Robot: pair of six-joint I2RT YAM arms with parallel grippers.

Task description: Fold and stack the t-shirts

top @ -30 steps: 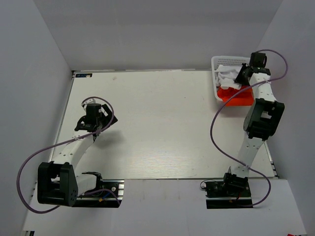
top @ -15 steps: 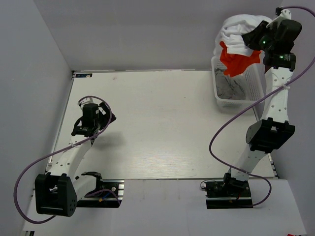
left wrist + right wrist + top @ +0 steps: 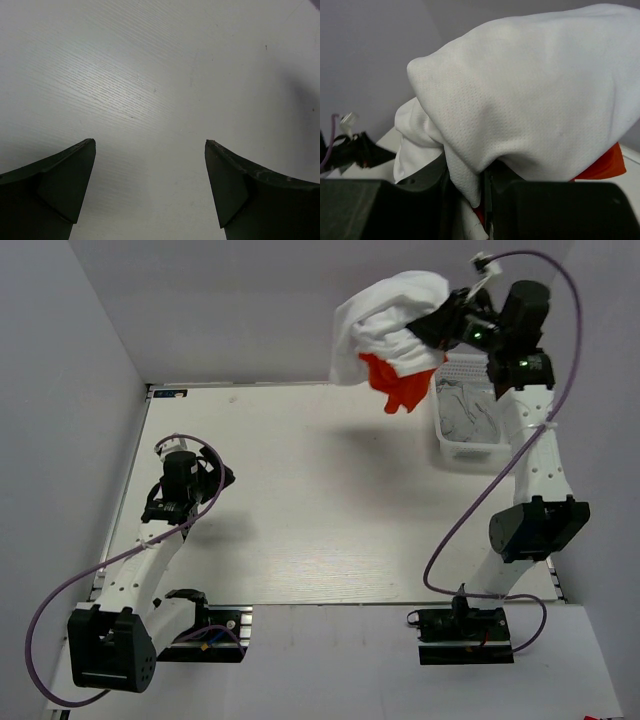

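My right gripper (image 3: 440, 328) is raised high, left of the basket (image 3: 470, 445), and is shut on a bundle of both shirts. The white t-shirt (image 3: 385, 320) billows to the left of the jaws. The orange t-shirt (image 3: 400, 385) hangs bunched below it. In the right wrist view the white t-shirt (image 3: 530, 100) fills the frame, pinched between the jaws at my right gripper (image 3: 482, 200), with an orange edge (image 3: 605, 167) showing at the right. My left gripper (image 3: 183, 502) hovers over the table's left side, open and empty; in the left wrist view (image 3: 150, 145) only bare tabletop shows between the jaws.
The white mesh basket stands at the table's far right corner. The white table (image 3: 320, 500) is walled by grey panels on the left, back and right. Purple cables loop from both arms.
My right gripper lifted both shirts out of the basket and swung them up and to the left over the table's far edge. The left gripper rose slightly.
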